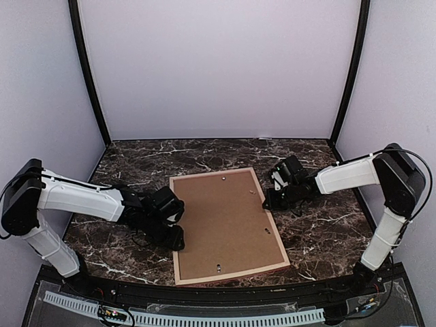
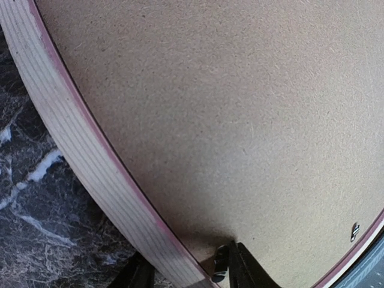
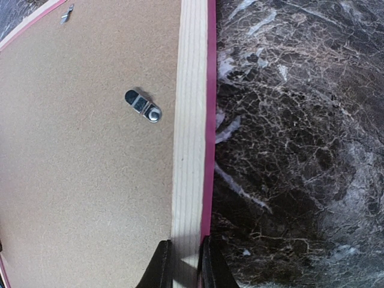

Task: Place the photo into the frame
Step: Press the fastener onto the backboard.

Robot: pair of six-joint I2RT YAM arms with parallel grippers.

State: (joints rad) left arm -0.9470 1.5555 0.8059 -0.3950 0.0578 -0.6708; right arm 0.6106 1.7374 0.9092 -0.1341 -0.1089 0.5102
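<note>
A robot lab cell: plain pale walls (image 1: 218,68) and black corner posts (image 1: 87,75) box in a dark marble-patterned desk (image 1: 320,238), with two white-and-black arms (image 1: 82,197) mounted at its near edge beside a slotted cable duct (image 1: 204,319).

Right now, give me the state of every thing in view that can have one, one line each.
frame, lying face down on the table, back up
backing panel, seated in the frame's back
metal clip, flat on the panel beside the rail
left claw, astride the frame's left rail, grip unclear
right claw, shut on the frame's right rail
</note>
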